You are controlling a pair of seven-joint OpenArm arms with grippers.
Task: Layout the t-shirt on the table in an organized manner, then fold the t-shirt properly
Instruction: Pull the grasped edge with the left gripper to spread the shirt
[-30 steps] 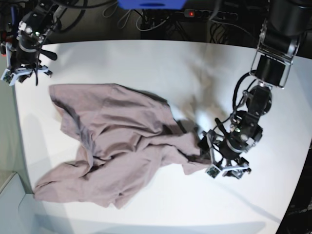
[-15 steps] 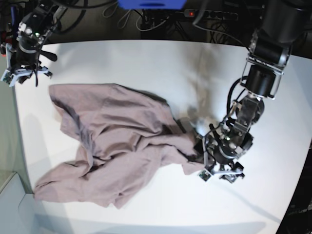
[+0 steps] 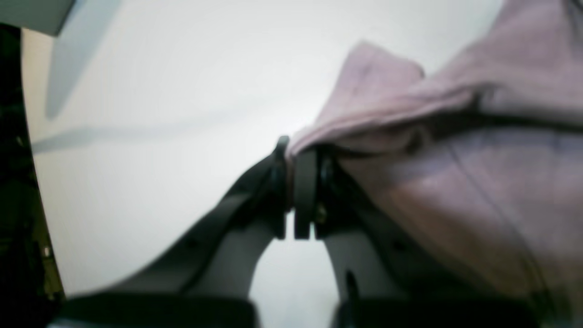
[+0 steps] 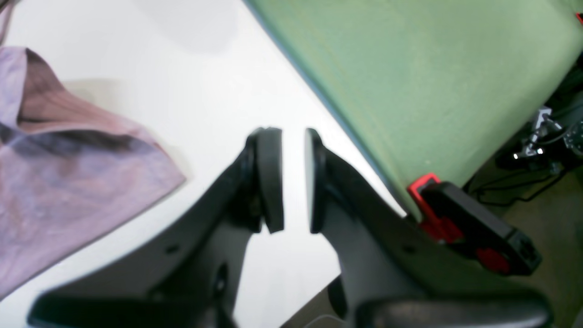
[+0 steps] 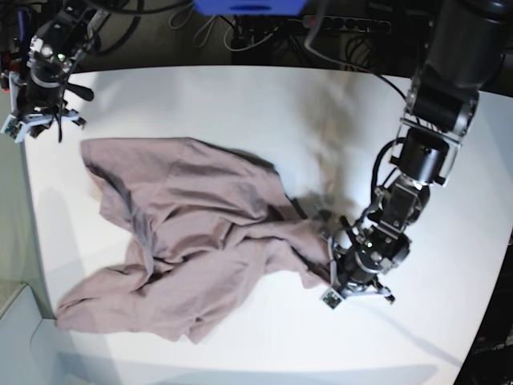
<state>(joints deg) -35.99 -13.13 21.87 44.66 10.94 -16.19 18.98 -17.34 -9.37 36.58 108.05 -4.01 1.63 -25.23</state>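
The mauve-pink t-shirt (image 5: 192,233) lies crumpled on the white table (image 5: 240,104), spread from the upper left to the lower middle. At its right-hand edge my left gripper (image 5: 330,281) is low on the table. In the left wrist view the left gripper (image 3: 298,152) is shut, with a fold of the t-shirt (image 3: 455,159) pinched between its tips. My right gripper (image 5: 42,120) hovers over the table's far left corner, clear of the cloth. In the right wrist view the right gripper (image 4: 294,182) shows a narrow gap with nothing in it, and a corner of the t-shirt (image 4: 68,182) lies to its left.
A green surface (image 4: 410,68) borders the table's left edge, with a red and black clamp (image 4: 460,228) on it. Cables and a power strip (image 5: 345,22) run behind the far edge, next to a blue object (image 5: 248,6).
My left arm has slid leftward onto the shirt's right edge and its jaws have shut on the cloth. The right arm has stayed put.
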